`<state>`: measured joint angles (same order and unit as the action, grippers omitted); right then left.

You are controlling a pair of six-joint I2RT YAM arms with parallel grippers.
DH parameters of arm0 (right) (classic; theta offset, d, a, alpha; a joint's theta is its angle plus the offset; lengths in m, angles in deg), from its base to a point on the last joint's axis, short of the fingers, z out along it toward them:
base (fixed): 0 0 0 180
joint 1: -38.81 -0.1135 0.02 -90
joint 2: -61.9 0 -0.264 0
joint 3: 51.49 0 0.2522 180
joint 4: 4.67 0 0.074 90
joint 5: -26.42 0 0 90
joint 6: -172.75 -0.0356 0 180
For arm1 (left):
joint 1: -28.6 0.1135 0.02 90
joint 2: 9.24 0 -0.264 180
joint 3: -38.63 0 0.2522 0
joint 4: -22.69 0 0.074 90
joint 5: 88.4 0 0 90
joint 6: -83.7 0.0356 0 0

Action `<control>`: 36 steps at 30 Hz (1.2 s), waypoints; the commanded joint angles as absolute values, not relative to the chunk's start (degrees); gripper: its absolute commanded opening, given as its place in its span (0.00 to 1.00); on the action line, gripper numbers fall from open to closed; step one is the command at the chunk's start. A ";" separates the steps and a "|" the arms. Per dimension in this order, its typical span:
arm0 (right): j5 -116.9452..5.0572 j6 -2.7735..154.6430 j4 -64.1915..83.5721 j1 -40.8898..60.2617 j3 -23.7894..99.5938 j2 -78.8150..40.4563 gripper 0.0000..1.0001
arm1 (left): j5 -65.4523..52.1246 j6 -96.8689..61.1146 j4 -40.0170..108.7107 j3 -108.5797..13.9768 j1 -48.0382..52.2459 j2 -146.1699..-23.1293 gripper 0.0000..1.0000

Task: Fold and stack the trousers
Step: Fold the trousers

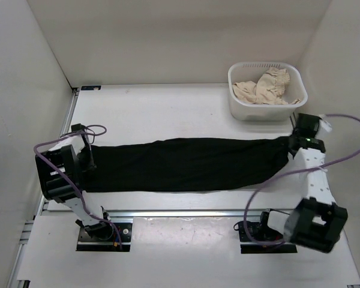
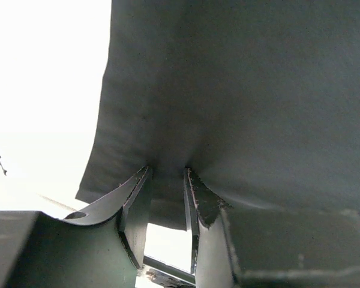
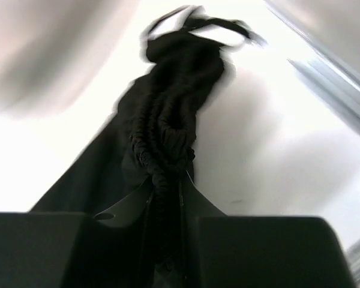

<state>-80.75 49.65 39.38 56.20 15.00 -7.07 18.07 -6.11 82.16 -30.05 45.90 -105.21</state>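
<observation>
The black trousers are laid lengthwise across the middle of the desk, drawn into one long band that runs from the left arm to the right arm. The band is broad and fairly flat over most of its length and narrows to a bunched point at its right end.

The left end lies under the left end effector. In the left wrist view its fingers are part open over the flat edge of the cloth, which spreads away smoothly beyond them. The right end is taken by the right end effector. In the right wrist view the gathered, rope-like fabric is pinched between the two fingers, so this end effector is clamped on the trousers, though that view is blurred.

The step in hand is judged to be the stretching and squaring of the garment ahead of a fold across its length. It would be done well if both ends were held at an even, low height and only light tension were applied, so that neither grip is pulled off. One end would then be carried over onto the other with the edges matched. Many layers are caught in the bunched right grip, and a twisted fold could be left by an uneven release there.

A white basket holding a beige cloth stands near the right end, apart from the trousers, and should be cleared by the right arm.
</observation>
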 commanded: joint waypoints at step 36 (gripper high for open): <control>-79.99 62.34 47.41 -31.23 75.90 -63.52 0.65 | 18.03 -6.30 83.56 -33.14 44.51 -106.45 0.40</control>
<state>-96.36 49.21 52.03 -29.50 71.13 -63.20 18.77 -6.11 84.85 -33.06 44.72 -108.35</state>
